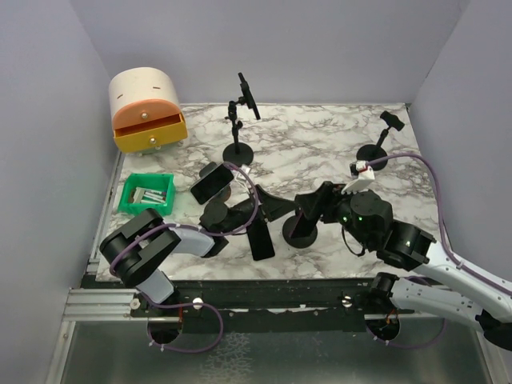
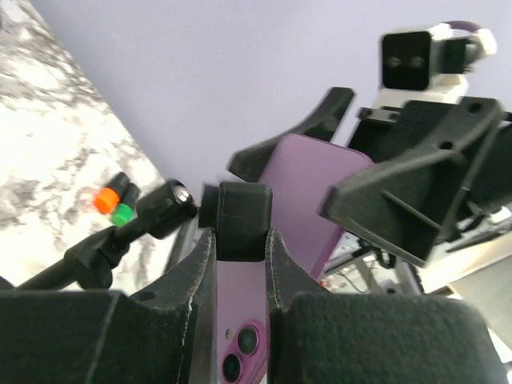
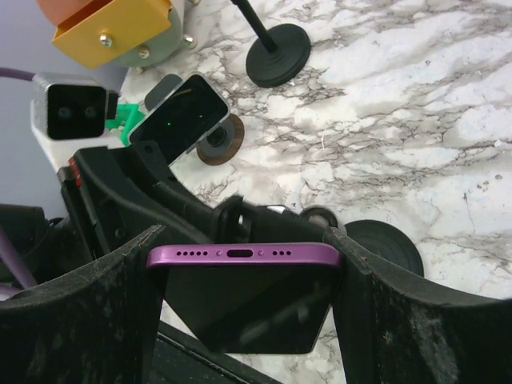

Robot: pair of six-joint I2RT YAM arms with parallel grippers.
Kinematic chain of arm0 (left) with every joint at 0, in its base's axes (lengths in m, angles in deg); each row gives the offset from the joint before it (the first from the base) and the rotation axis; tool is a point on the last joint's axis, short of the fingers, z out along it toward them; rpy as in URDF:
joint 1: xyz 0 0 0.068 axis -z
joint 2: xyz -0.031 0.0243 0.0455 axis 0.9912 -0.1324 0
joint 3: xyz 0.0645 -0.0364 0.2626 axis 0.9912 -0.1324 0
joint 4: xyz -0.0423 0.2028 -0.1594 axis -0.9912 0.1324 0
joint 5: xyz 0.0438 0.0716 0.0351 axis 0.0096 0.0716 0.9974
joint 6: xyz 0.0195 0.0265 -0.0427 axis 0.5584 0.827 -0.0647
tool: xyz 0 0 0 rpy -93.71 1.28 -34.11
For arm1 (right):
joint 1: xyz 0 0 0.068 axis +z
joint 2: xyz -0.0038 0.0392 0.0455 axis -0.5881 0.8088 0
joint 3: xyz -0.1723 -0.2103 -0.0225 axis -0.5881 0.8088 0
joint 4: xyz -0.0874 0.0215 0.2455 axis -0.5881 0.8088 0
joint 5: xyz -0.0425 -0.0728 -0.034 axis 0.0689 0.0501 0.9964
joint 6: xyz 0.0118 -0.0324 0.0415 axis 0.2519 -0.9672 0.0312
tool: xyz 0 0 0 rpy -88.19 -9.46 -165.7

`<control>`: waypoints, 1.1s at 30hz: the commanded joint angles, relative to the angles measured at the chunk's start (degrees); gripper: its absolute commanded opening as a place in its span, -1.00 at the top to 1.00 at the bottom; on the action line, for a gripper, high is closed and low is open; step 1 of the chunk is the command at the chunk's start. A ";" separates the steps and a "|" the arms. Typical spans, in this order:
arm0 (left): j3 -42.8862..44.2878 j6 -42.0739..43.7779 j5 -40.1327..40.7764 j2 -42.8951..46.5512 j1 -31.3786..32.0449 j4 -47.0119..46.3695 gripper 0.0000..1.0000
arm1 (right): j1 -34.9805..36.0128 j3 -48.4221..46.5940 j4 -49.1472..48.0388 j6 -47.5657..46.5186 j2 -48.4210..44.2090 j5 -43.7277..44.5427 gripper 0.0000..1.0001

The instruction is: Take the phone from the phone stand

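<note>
The purple phone (image 3: 240, 308) shows its bottom edge and dark screen between the fingers of my right gripper (image 3: 246, 252), which is shut on its two long sides. From above the phone (image 1: 260, 238) is a dark slab at the table's middle front, over the phone stand's round base (image 1: 300, 230). In the left wrist view the phone's purple back (image 2: 308, 192) faces me, its two lenses low down. My left gripper (image 2: 240, 240) is shut on the stand's black clamp block (image 2: 240, 216) against that back. Both grippers meet over the stand (image 1: 272, 214).
An orange-and-cream drawer unit (image 1: 148, 108) stands at the back left and a green bin (image 1: 146, 192) at the left edge. A second phone (image 1: 211, 182) sits on a low stand beside my left arm. A tall stand with a phone (image 1: 248, 94) and a bare stand (image 1: 390, 120) stand at the back.
</note>
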 commanded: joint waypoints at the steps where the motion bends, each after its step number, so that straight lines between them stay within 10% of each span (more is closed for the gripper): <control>1: 2.75 2.70 3.42 -1.85 -1.96 5.40 1.00 | 0.10 -1.95 -3.65 -3.49 -2.19 -1.95 1.00; 4: 3.72 4.88 1.69 -1.81 -1.94 7.07 0.99 | 0.13 -2.85 -4.28 -3.61 -1.75 -2.23 1.00; 18: 3.02 15.11 2.74 14.41 -1.78 24.81 -0.97 | 0.13 -11.41 -3.70 -4.39 1.71 -8.73 1.00; 25: -1.18 28.48 15.20 37.20 -2.00 49.16 -0.97 | 0.11 -15.64 0.60 -4.62 4.59 -11.83 1.00; 33: 2.31 37.91 0.38 47.27 -2.02 56.91 -0.97 | 0.13 -18.44 -0.66 -4.03 10.42 -14.38 1.00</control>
